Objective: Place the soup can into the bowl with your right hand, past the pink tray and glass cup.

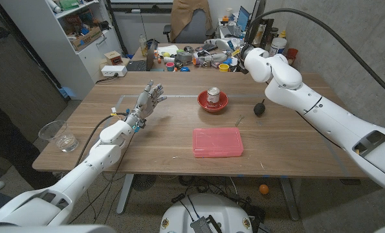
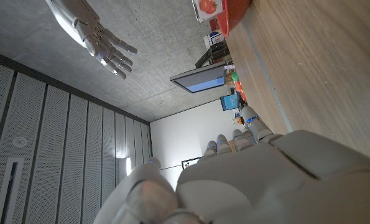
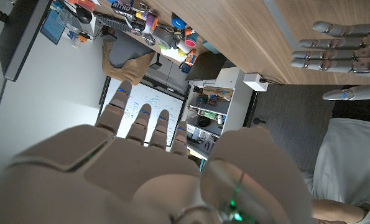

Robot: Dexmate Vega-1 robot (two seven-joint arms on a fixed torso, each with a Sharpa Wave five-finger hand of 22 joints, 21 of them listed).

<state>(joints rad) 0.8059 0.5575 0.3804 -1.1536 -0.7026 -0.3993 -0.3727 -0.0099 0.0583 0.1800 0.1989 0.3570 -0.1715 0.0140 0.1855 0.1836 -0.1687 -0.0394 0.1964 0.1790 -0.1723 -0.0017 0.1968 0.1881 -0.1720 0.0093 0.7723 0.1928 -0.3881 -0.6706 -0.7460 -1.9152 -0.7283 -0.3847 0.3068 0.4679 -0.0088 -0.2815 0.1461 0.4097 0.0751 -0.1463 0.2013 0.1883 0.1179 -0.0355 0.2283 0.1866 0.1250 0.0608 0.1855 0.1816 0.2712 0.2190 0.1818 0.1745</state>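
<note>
Table [image 1: 296, 139]: bore all the items listed below.
Bowl [image 1: 213, 103]: stood near the table's middle, toward the far edge.
Soup can [image 1: 213, 96]: stood upright inside the bowl.
Tray [image 1: 217, 142]: lay in front of the bowl, nearer the robot, apart from it.
Glass cup [image 1: 60, 136]: stood at the table's left front corner, well apart from the tray.
Left hand [image 1: 147, 103]: was left of the bowl, above the table, fingers apart.
Right hand [image 2: 104, 45]: was raised above the table, fingers apart.
Dark round object [image 1: 259, 109]: lay right of the bowl, under the right arm.
</note>
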